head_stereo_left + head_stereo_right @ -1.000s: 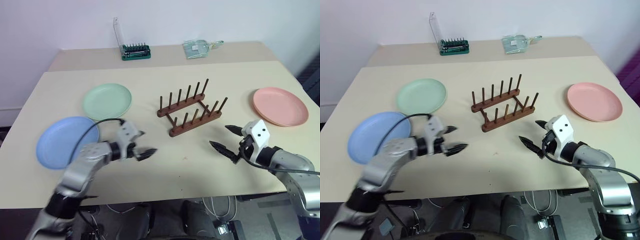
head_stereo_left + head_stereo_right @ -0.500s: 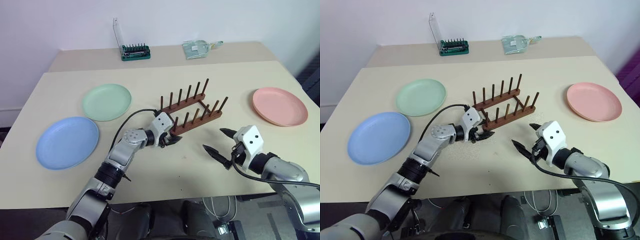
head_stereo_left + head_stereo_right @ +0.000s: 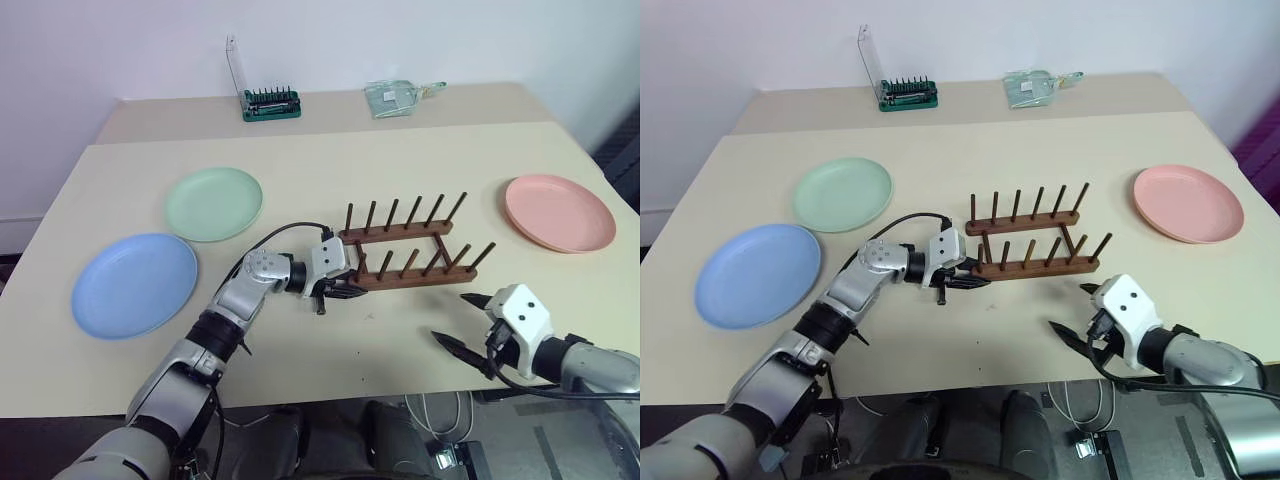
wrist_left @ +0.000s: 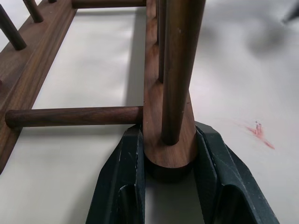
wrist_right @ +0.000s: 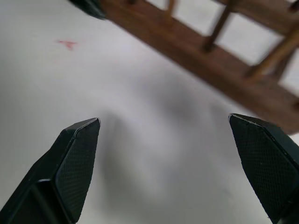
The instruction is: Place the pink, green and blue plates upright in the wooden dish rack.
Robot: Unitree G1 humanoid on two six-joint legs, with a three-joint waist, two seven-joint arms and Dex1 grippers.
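Observation:
The wooden dish rack (image 3: 405, 250) lies mid-table, its rails running across the table, with no plate in it. My left gripper (image 3: 335, 288) is shut on the left end of its near rail; in the left wrist view both fingers (image 4: 124, 177) clamp that rail end (image 4: 170, 140). My right gripper (image 3: 452, 318) hovers open near the table's front edge, just short of the rack's right end (image 5: 210, 60), holding nothing. The blue plate (image 3: 134, 284) and green plate (image 3: 213, 203) lie flat at the left. Far right, the pink plate (image 3: 559, 212) also lies flat.
A green screwdriver-bit holder (image 3: 271, 103) with its clear lid raised and a clear plastic item (image 3: 400, 97) sit on the rear table. A small red mark (image 4: 257, 130) is on the tabletop by the rack. Bare table lies between rack and plates.
My left gripper went from open to shut on the rack's left end. The rack swung from diagonal to lying across the table. My right arm drew back toward the front edge, still open.

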